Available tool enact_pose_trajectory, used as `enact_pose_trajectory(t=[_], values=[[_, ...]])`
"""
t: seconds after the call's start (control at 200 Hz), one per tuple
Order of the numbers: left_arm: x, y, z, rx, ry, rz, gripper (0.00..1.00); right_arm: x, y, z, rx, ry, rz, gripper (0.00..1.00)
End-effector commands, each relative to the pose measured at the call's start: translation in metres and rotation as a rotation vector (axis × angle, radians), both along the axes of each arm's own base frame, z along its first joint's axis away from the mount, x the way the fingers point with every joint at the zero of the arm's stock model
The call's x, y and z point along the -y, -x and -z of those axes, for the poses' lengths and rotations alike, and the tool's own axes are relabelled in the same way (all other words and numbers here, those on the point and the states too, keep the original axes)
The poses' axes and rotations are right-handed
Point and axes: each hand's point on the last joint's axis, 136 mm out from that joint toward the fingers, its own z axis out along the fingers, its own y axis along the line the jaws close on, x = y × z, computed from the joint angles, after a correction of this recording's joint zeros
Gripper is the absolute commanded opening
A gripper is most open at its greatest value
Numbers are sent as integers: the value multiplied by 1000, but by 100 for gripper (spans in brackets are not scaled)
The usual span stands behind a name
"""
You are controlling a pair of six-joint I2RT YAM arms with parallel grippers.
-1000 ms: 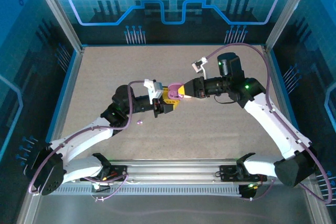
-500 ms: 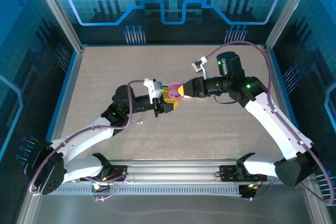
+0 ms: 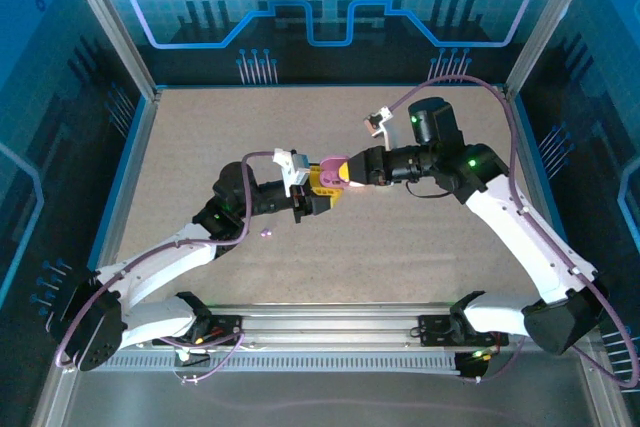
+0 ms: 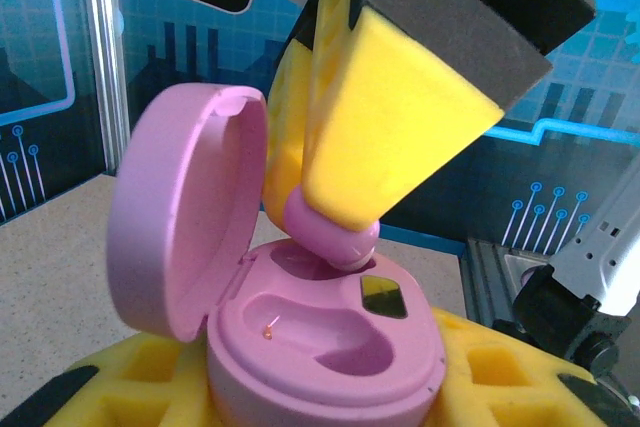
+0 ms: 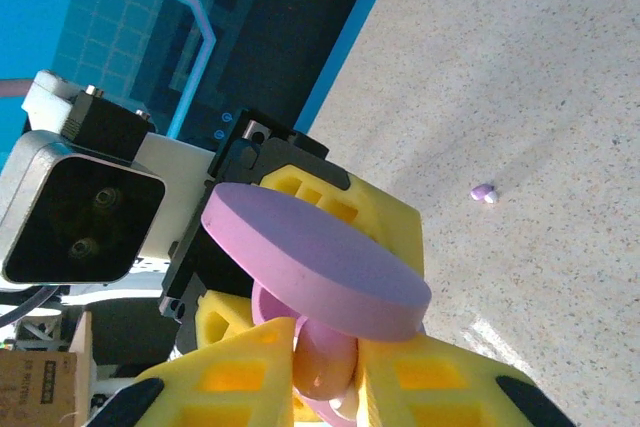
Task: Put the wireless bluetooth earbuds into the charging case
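**Pink earbud pinched over the open case**

The right gripper [image 4: 322, 202] is closed on a pink earbud [image 4: 332, 235], which is pinched between its yellow foam pads [image 4: 390, 117]. The bud's rounded end is pressed against the back edge of the far socket of the pink charging case [image 4: 330, 357]; whether it is fully seated cannot be told. In the right wrist view the same bud [image 5: 325, 362] is seen between the two pads, just under the lid.

The case is clamped between the yellow foam fingers [image 4: 500, 377] of the left gripper [image 4: 320, 392] and is held above the table [image 3: 400, 237], at the middle of the top view, where the left gripper [image 3: 320, 192] and the right gripper [image 3: 350, 173] are met tip to tip. The lid [image 4: 180, 237] is swung open and stands nearly upright on its hinge at the left of the case. The near socket [image 4: 320, 332] is seen unfilled, with a small gold contact at its end.

A second earbud [image 5: 483, 191], pale purple, is seen lying loose on the table, well apart from both grippers and beside the left forearm in the top view [image 3: 266, 234].
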Motion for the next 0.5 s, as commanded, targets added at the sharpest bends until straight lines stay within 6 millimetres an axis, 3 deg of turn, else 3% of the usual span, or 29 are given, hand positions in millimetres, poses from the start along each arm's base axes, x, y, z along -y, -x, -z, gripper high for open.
enact_pose_trajectory(t=[0.0, 0.495], values=[[5, 14, -26, 87, 62, 66, 31, -6, -3, 10, 14, 53, -7, 23], [3, 12, -27, 89, 69, 48, 31, -3, 5, 5, 44, 65, -31, 31]])
